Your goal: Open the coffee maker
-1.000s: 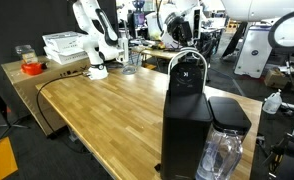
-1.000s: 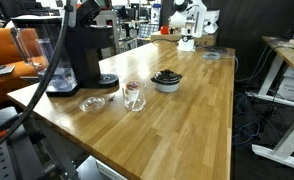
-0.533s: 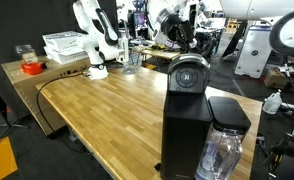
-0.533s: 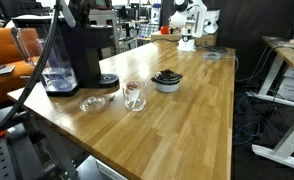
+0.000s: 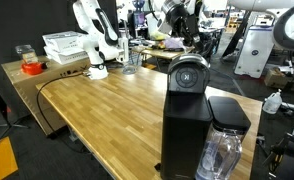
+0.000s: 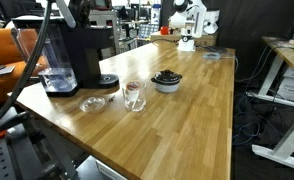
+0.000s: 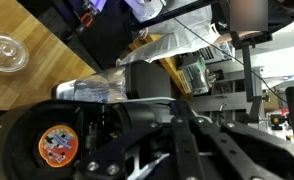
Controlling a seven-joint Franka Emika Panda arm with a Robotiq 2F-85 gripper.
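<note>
The coffee maker [image 5: 187,115] is a tall matte-black box at the near end of the wooden table, with a clear water tank [image 5: 223,152] at its side. Its rounded top lid [image 5: 190,72] is tilted up. In the wrist view the round pod chamber [image 7: 59,145] lies open with an orange pod inside. My gripper [image 5: 175,12] hangs above the machine, clear of the lid. It also shows in an exterior view [image 6: 67,8]. In the wrist view its dark fingers [image 7: 182,120] lie close together and hold nothing.
A drinking glass [image 6: 133,96], a small clear dish [image 6: 91,104] and a dark bowl [image 6: 167,80] stand on the table [image 6: 187,120] beside the machine. A second white arm [image 5: 95,40], white trays [image 5: 65,45] and an orange item [image 5: 31,68] are at the far end.
My gripper has risen slightly above the coffee maker. The thin handle arc seen over the lid is gone and the rounded lid now stands tilted.
</note>
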